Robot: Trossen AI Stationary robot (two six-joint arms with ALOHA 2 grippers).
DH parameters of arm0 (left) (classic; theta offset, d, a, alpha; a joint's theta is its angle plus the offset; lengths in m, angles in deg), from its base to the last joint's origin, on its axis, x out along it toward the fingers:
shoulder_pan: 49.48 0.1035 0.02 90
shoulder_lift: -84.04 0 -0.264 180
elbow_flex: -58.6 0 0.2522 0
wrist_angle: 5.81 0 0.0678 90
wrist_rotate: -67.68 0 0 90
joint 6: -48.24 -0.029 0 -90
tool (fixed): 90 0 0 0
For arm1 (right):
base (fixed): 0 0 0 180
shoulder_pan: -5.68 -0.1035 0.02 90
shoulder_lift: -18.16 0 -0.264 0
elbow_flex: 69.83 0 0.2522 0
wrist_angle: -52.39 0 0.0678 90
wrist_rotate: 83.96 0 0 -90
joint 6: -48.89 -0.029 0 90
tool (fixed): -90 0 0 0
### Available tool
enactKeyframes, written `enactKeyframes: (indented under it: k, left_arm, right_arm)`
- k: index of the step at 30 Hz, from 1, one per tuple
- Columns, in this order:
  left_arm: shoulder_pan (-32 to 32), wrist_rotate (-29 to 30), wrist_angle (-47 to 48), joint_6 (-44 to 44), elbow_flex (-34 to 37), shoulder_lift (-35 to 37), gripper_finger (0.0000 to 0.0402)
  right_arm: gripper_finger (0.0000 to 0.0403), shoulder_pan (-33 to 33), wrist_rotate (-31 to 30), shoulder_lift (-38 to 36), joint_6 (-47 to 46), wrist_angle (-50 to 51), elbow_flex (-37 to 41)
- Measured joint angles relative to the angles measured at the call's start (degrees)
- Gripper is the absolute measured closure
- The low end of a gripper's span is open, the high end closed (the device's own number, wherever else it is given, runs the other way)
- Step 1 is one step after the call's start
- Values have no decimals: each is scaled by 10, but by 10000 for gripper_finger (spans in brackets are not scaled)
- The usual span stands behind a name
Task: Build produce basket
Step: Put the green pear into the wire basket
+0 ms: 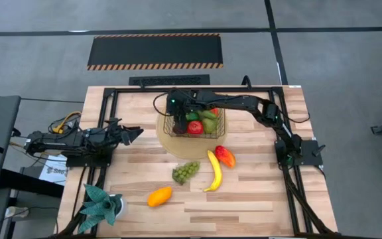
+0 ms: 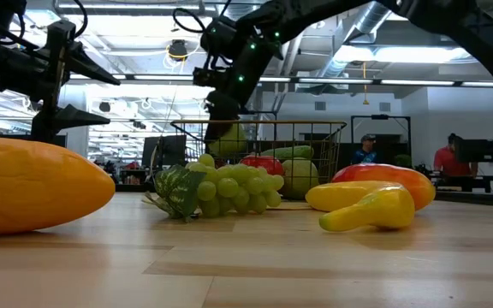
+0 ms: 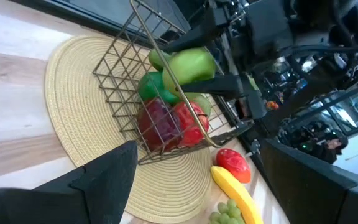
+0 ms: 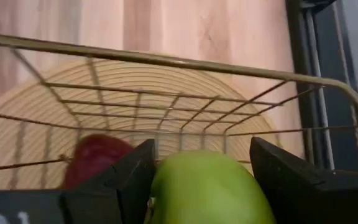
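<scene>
Orange mango (image 2: 32,184) lies nearest on the surface (image 1: 257,199), with grapes (image 1: 185,171), banana (image 1: 213,170) and a red-orange fruit (image 1: 225,156) also waiting outside the basket (image 1: 178,126). Over that basket, at the far middle on its round mat (image 3: 73,93), my right tool (image 4: 197,180) grips a green pear (image 4: 207,190) above the apples (image 3: 169,121) and green fruit already inside. My left tool (image 1: 132,133) waits at the left, fingers apart. By my count, roughly half the job remains.
</scene>
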Motion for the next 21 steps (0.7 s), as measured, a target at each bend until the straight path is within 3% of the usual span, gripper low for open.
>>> enactKeyframes:
  k: [8,21]
  left_arm:
    - [0,26,0,0,0,0,74]
    - [0,54,0,1,1,0,74]
  right_arm:
    - [142,15,41,1,11,-33,0]
    - [140,30,54,1,29,-37,-1]
